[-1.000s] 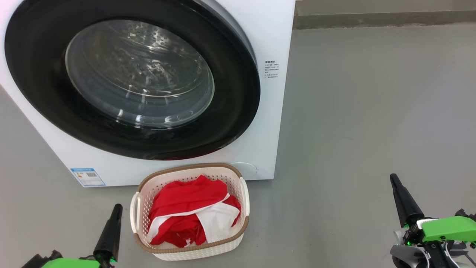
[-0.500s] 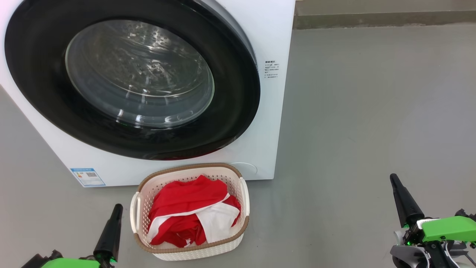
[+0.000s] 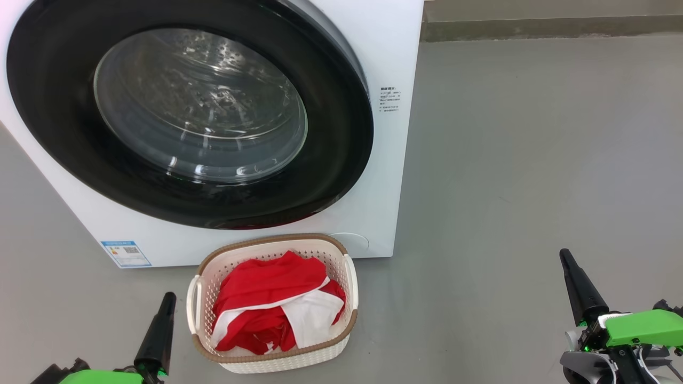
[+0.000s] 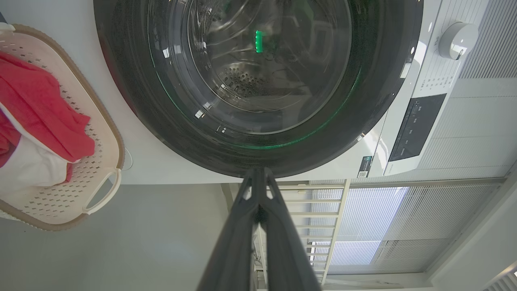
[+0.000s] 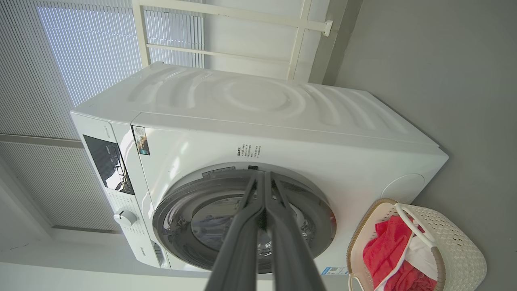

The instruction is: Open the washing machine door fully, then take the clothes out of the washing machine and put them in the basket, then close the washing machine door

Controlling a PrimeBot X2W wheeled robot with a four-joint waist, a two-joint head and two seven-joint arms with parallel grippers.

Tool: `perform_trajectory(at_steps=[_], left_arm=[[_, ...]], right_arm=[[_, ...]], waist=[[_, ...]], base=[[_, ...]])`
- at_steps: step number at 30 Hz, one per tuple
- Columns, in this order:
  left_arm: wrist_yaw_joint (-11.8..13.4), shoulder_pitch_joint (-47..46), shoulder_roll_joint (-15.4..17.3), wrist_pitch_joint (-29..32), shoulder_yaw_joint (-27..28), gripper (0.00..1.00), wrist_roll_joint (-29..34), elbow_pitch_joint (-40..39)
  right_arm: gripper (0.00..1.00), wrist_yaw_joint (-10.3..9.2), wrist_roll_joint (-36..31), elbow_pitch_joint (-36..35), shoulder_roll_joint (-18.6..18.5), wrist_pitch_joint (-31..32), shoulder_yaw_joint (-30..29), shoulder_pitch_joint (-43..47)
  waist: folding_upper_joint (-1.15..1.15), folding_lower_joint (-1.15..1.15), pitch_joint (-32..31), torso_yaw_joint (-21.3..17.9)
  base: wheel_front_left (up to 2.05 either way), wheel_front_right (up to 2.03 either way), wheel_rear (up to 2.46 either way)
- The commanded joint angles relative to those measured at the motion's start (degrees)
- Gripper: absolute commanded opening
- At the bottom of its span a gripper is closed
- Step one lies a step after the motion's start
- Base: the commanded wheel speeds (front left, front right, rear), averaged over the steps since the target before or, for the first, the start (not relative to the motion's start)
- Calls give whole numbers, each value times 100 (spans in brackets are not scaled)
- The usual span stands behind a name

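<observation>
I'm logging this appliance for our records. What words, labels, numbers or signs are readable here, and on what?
Nothing is sharp enough to quote.
Blue sticker, washing machine front, bottom corner: too small.
Small dark print, front beside the washing machine door: too small.
Control panel markings: blurred.
Label beside the panel: unreadable.

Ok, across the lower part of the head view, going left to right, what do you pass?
left claw → basket, holding the clothes → right claw
</observation>
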Motion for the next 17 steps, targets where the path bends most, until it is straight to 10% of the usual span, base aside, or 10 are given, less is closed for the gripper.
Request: perform_trajectory(at_steps=[1,17], left_arm=[[2,-219,46,27,210,0,45,-121],[2,-220,41,33,218,0,52,-121]], right_arm=[[0,-4,27,-170,-77,37,83,-242],[0,-4,26,-170,-77,38,82,-242]], waist=[[0,0,0,0],[0,0,0,0]], base=[[0,0,0],[0,0,0]])
